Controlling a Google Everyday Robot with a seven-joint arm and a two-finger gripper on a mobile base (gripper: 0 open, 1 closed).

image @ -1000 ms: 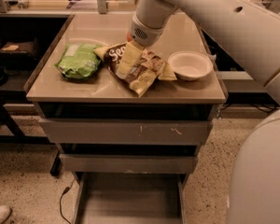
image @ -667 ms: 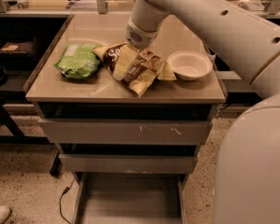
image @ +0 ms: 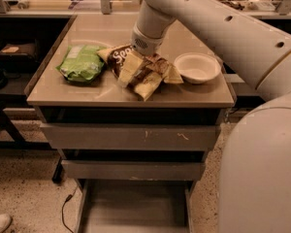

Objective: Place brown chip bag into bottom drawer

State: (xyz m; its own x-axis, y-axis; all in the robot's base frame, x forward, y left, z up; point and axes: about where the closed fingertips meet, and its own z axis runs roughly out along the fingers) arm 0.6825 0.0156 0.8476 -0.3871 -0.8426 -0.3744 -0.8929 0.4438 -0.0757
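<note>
Brown chip bag (image: 156,73) is lying crumpled at frame centre on the cabinet top (image: 63,89), its long axis running upper left to lower right, with the gripper (image: 133,66) bearing down on its middle, hold impossible to tell, and the bottom drawer (image: 136,207) sitting open at lower centre.

A crinkled dark brown chip bag (image: 154,73) with pale yellow ends and white script lies flat on the worktop (image: 111,94), the claw (image: 132,66) down on its middle, while the shallow grey bottom drawer (image: 136,205) stands open at floor level.
</note>
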